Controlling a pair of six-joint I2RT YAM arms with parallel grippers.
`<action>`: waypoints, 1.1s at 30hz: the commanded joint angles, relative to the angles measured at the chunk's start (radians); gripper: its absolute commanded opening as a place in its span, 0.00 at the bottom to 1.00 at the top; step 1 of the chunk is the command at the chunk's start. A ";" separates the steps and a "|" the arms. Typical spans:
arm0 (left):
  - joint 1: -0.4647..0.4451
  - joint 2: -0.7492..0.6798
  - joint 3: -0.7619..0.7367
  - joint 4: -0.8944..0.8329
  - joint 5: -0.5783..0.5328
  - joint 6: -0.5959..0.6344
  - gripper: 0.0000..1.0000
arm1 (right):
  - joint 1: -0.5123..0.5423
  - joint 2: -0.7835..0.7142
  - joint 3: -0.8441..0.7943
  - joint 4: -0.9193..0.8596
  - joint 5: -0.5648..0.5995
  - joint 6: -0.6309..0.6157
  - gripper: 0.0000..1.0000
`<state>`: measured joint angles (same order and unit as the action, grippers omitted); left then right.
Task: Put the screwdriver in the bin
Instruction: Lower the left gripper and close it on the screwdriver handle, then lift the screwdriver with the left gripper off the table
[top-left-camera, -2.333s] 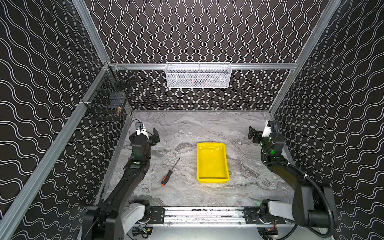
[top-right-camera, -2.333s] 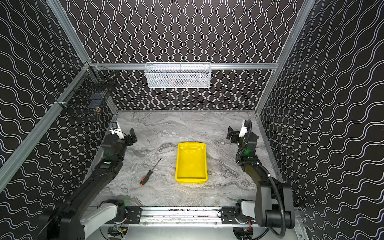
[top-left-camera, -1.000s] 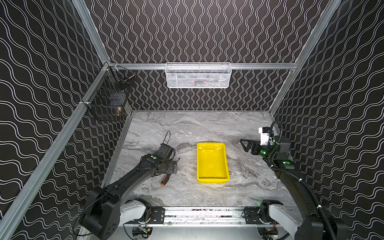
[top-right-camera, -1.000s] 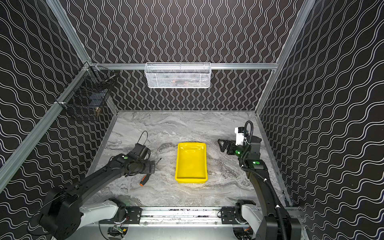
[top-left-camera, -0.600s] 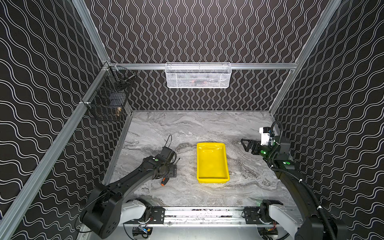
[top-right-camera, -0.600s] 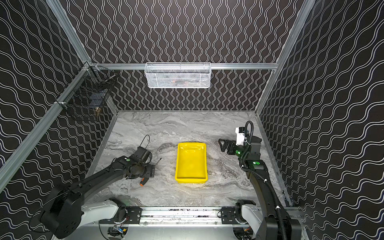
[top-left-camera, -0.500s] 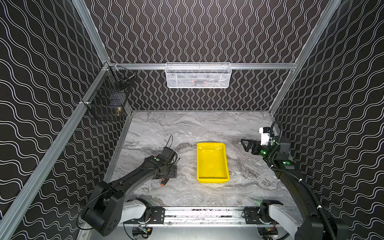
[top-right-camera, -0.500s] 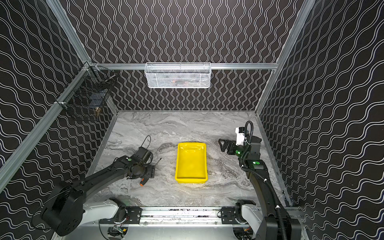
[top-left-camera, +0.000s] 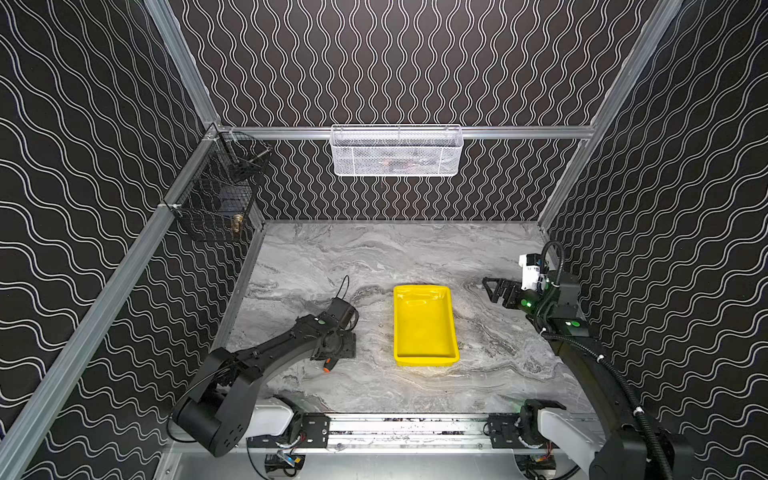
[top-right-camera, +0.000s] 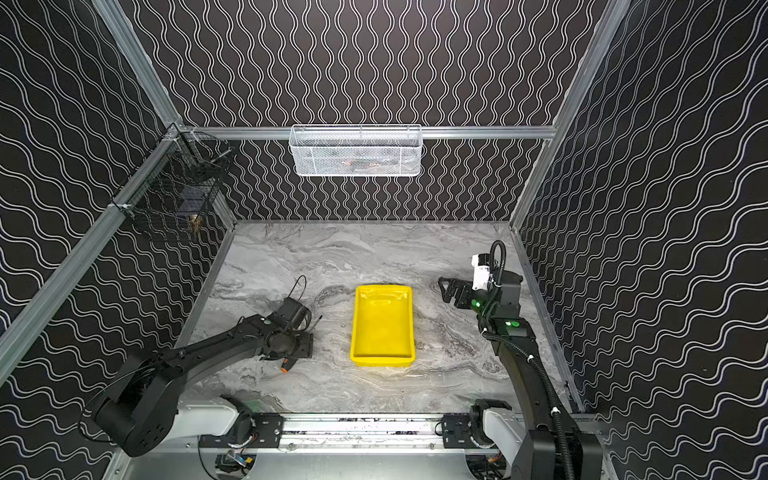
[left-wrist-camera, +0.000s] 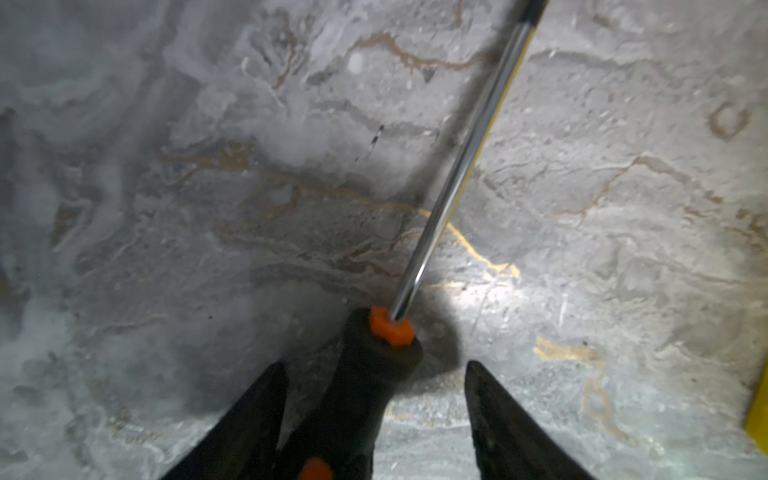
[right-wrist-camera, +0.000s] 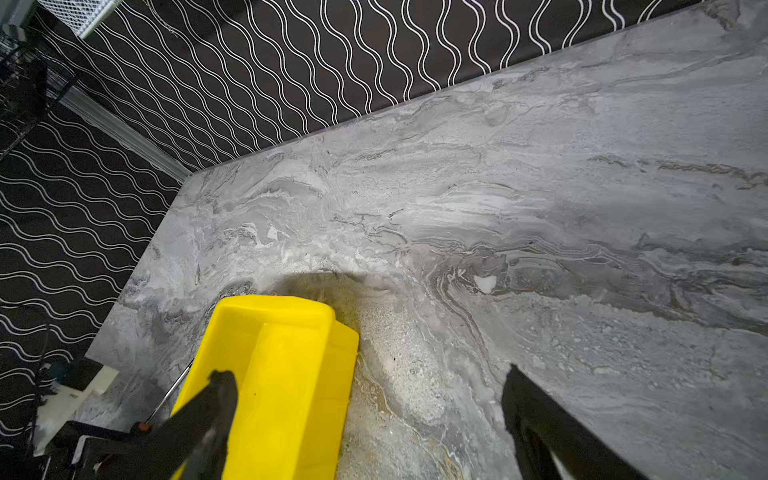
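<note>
The screwdriver (left-wrist-camera: 451, 174) lies flat on the marble table, left of the bin, with its black and orange handle (left-wrist-camera: 365, 386) between my left gripper's fingers. My left gripper (left-wrist-camera: 375, 366) is open: one finger sits close to the handle, the other stands apart with bare table between. In both top views the left gripper (top-left-camera: 336, 353) (top-right-camera: 291, 351) covers most of the tool; the orange handle end (top-left-camera: 327, 365) (top-right-camera: 286, 365) shows, and in the top right view the shaft's tip too. The yellow bin (top-left-camera: 424, 328) (top-right-camera: 382, 324) (right-wrist-camera: 291, 361) is empty. My right gripper (top-left-camera: 492, 289) (right-wrist-camera: 368, 374) hovers open to the right of the bin's far end.
A white mesh basket (top-left-camera: 397, 151) hangs on the back wall and a black wire basket (top-left-camera: 216, 199) on the left wall. Patterned walls close in three sides. A metal rail (top-left-camera: 407, 426) runs along the table's front edge.
My left gripper has settled lower over the screwdriver's handle and its jaws have narrowed around it. The right arm moved earlier and now holds its pose. The screwdriver has not moved.
</note>
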<state>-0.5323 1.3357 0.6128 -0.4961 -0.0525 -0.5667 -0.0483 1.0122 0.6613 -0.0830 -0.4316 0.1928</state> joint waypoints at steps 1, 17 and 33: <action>-0.005 0.017 -0.010 0.036 0.052 -0.015 0.65 | 0.001 0.004 0.003 0.005 0.008 -0.003 0.99; -0.024 -0.026 0.030 -0.010 0.060 -0.020 0.14 | 0.000 0.015 0.004 0.004 -0.001 0.004 0.99; -0.040 -0.024 0.088 -0.015 0.054 -0.027 0.00 | -0.001 0.055 0.024 0.003 -0.047 0.004 1.00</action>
<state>-0.5678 1.3022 0.6834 -0.5171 0.0032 -0.5804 -0.0483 1.0611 0.6765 -0.0853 -0.4545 0.1978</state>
